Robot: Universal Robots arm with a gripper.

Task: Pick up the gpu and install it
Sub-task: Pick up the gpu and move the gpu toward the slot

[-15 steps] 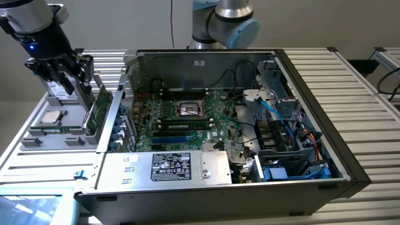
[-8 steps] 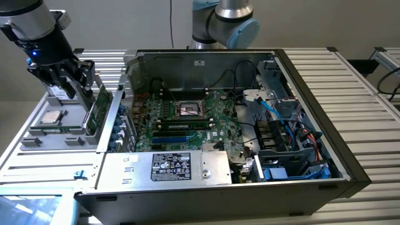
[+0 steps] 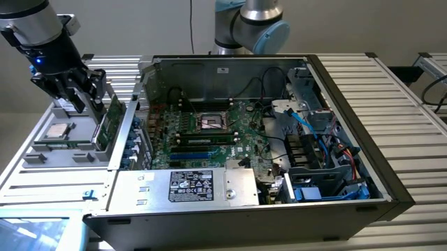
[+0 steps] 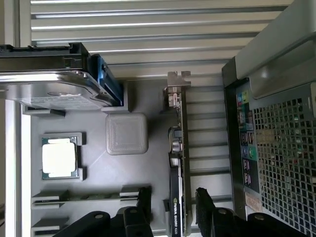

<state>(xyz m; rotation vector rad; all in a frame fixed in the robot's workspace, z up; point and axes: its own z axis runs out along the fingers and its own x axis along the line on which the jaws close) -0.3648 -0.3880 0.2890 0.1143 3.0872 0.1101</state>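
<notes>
Item: gpu (image 4: pixel 180 163) | standing on edge in gray tray (image 4: pixel 98 173) | we see gripper (image 4: pixel 174 197) open, fingers either side of it.

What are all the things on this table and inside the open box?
computer case: one, black and grey, lid off, middle of the table
table: one, silver, slatted, under everything
motherboard: one, green, inside the case
power supply: one, silver with a black label, at the case's near side
cables: several, blue, in the case towards the exterior view's right
parts tray: one, grey, on the exterior view's left of the case
gpu: one, green and black, standing on edge in the tray
processor chip: one, silver, flat in the tray
hard drive: one, silver, at the tray
robot arm: one, grey with blue joints
gripper: one, black, open, one finger on each side of the gpu
</notes>
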